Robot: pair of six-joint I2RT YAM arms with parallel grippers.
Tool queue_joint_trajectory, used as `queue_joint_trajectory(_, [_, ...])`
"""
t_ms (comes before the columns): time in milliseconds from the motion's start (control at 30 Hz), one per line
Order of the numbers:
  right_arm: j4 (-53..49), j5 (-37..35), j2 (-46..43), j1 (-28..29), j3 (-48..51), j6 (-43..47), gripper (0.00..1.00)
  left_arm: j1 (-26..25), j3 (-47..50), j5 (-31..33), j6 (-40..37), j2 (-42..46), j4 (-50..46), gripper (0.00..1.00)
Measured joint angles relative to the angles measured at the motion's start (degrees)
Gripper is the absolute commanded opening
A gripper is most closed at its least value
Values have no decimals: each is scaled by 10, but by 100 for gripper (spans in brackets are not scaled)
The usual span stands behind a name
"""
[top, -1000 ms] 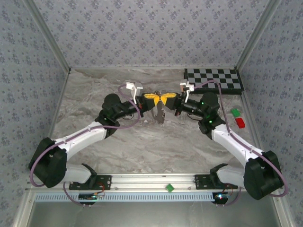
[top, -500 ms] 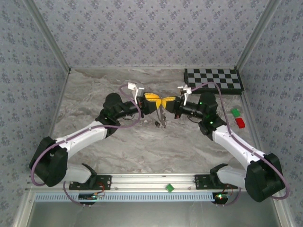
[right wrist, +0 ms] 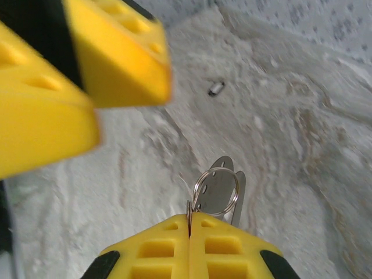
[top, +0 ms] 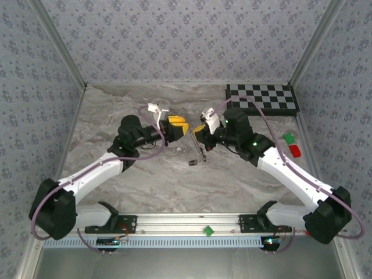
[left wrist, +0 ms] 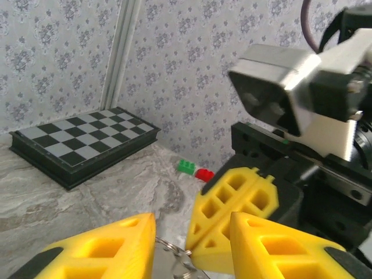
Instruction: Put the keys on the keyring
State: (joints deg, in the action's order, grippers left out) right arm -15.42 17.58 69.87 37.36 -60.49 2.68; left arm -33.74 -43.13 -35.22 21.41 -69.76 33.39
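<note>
Nearest the arm bases, one loose key (top: 193, 163) lies flat on the table (top: 174, 186), at about five o'clock from the left gripper (top: 181, 127). Just beyond it the two grippers meet tip to tip above the table's middle. The right gripper (right wrist: 190, 224) is closed tight, pinching the keyring (right wrist: 216, 190) by its edge so the loop stands out past the fingertips. A flat grey metal piece (right wrist: 231, 195) hangs at the ring; it may be a key already on, though this cannot be told for sure. The left gripper stands partly open with nothing between its fingers, at nine o'clock from the right one. Farther back, at one o'clock on the table, sits a chessboard (top: 263, 97); two small blocks (top: 292, 144) lie at the right edge.

The step in hand looks like the pause between keys. The next move probably calls for the left gripper to drop to the loose key. It would need a fine pinch on the key's head while the right keeps the ring steady.
</note>
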Motion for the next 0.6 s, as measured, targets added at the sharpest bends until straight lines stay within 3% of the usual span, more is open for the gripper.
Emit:
queue_joint_trajectory(167, [-114, -80, 63, 17, -77, 34, 0, 2, 5, -3, -31, 16, -41, 34])
queue_joint_trajectory(267, [-154, -90, 77, 16, -103, 41, 0, 3, 5, -10, -41, 14, -52, 33])
queue_joint_trajectory(433, [-158, -36, 64, -16, -98, 29, 0, 3, 5, -20, -35, -9, -48, 32])
queue_joint_trajectory(600, [-73, 59, 14, -66, -28, -24, 0, 3, 6, -34, 20, -55, 3, 31])
